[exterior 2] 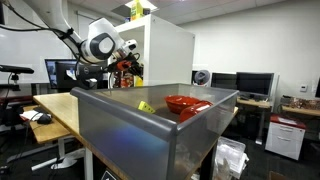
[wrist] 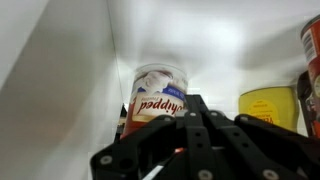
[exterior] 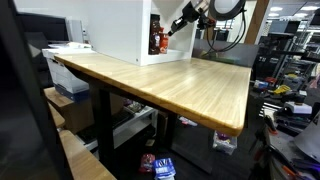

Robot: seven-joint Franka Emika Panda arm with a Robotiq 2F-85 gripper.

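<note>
In the wrist view my gripper (wrist: 190, 102) shows as black linkages meeting at the centre. The fingers are pressed together, with nothing visible between them. Just beyond the tips stands a white tub with a red and blue "whipped" label (wrist: 158, 92), against the white back wall of a cabinet. A yellow can (wrist: 268, 106) stands to its right, and a red can (wrist: 312, 50) shows at the frame's edge. In both exterior views the gripper (exterior: 178, 24) (exterior 2: 127, 60) reaches into the open white cabinet (exterior: 120, 28) on the wooden table (exterior: 180, 80).
A grey bin (exterior 2: 140, 135) fills the foreground of an exterior view and holds a red bowl (exterior 2: 186, 103) and a yellow item (exterior 2: 146, 106). The cabinet's side wall is close on the left of the tub. Desks, monitors and lab clutter surround the table.
</note>
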